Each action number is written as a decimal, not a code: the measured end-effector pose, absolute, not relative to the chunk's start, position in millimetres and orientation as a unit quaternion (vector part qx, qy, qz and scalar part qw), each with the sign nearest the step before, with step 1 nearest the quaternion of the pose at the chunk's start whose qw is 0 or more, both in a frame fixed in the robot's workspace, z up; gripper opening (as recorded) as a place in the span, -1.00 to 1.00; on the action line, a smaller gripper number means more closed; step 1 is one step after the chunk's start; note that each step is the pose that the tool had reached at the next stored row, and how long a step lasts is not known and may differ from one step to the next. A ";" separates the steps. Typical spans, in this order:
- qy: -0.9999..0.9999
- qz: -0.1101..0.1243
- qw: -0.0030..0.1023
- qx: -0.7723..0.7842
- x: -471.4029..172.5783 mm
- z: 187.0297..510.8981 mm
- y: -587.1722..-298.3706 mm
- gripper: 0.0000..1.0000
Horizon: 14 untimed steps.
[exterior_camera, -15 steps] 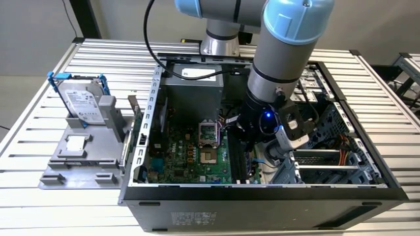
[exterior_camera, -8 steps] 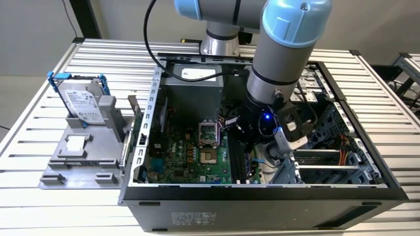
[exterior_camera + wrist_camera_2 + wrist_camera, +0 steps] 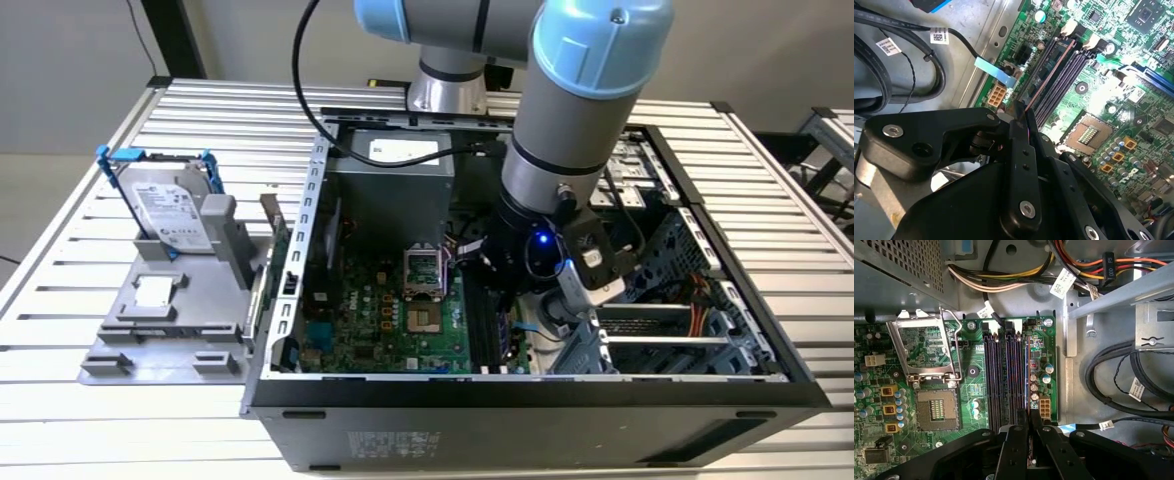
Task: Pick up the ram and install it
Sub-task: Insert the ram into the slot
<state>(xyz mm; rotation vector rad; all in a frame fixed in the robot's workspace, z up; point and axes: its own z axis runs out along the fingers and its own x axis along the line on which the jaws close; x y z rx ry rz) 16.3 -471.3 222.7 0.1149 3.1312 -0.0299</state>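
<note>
The ram (image 3: 1027,370) is a thin dark stick seen edge-on, standing lengthwise over the motherboard's black slots (image 3: 1004,375), on the one nearest the board's edge. My gripper (image 3: 1029,417) is shut on the near end of the ram, with its black fingers (image 3: 1015,445) pressed against both faces. In the second wrist view the ram (image 3: 1051,70) runs away from the gripper (image 3: 1021,112) along the slots (image 3: 1066,75). Whether it is seated in the slot or just above it I cannot tell. In the exterior view the gripper (image 3: 505,295) reaches down inside the open computer case (image 3: 534,390).
A processor socket (image 3: 936,407) with its raised latch frame (image 3: 924,347) lies beside the slots. Black cable bundles (image 3: 1114,380) and coloured power wires (image 3: 1004,277) crowd the case wall. Outside the case, a silver hard drive in a blue bracket (image 3: 167,205) stands on a grey holder (image 3: 160,330).
</note>
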 end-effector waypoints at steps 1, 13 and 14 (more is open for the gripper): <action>0.999 -0.009 0.004 0.036 16.3 222.7 -471.3 -1.00; 1.000 -0.005 0.004 0.006 14.5 222.6 -472.2 -1.00; 1.000 -0.005 0.004 0.005 14.4 222.6 -472.5 -1.00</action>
